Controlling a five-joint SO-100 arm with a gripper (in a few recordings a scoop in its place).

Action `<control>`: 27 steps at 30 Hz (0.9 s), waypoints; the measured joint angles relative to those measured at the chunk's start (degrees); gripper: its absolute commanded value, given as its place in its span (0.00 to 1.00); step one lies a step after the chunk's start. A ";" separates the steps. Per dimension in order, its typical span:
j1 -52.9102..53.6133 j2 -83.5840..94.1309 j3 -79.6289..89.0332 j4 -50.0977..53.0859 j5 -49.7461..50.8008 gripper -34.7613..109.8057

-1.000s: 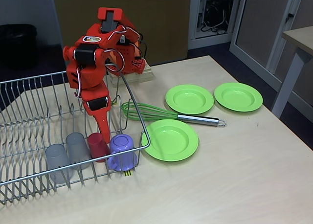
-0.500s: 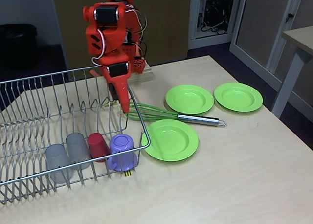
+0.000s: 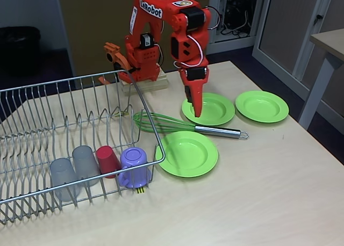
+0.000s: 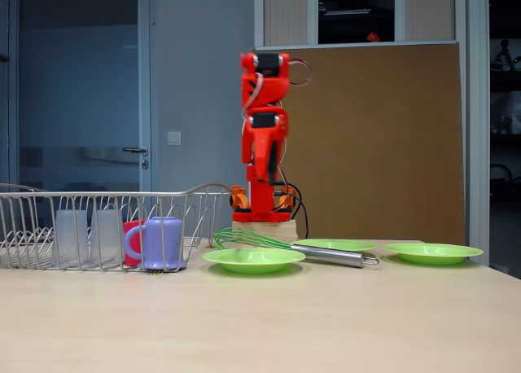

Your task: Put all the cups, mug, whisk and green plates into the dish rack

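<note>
Currently stowed in the dish rack, near right corner as the raised fixed view shows it: two frosted grey tumblers, one red cup and one lilac mug, standing in a row along the near rail, the mug just above the yellow-black tag. The low fixed view confirms all four behind the rack's wires, the mug nearest the rack's right end with its handle turned left.

Outstanding, on the pale table to the right of the rack:
- Whisk, one, lying flat, green loops toward the rack, steel handle pointing right, between the plates.
- Green plates, three, all flat: one near, just right of the rack's corner; one far, middle; one far right. None touches another.

Tally, by judgement: four of eight items racked, roughly half; whisk and all plates remain.

Gripper: red, pointing straight down over the left part of the middle far plate, tip clearly above its surface, not touching it. How far the fingers are open cannot be told; there is nothing between them. Likely next item: that plate or the whisk beside it.
</note>
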 measured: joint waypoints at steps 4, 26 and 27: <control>-7.56 -5.01 0.35 -6.42 12.22 0.47; -12.30 -7.91 20.65 -26.63 18.28 0.44; -11.78 -8.00 21.09 -27.51 17.75 0.44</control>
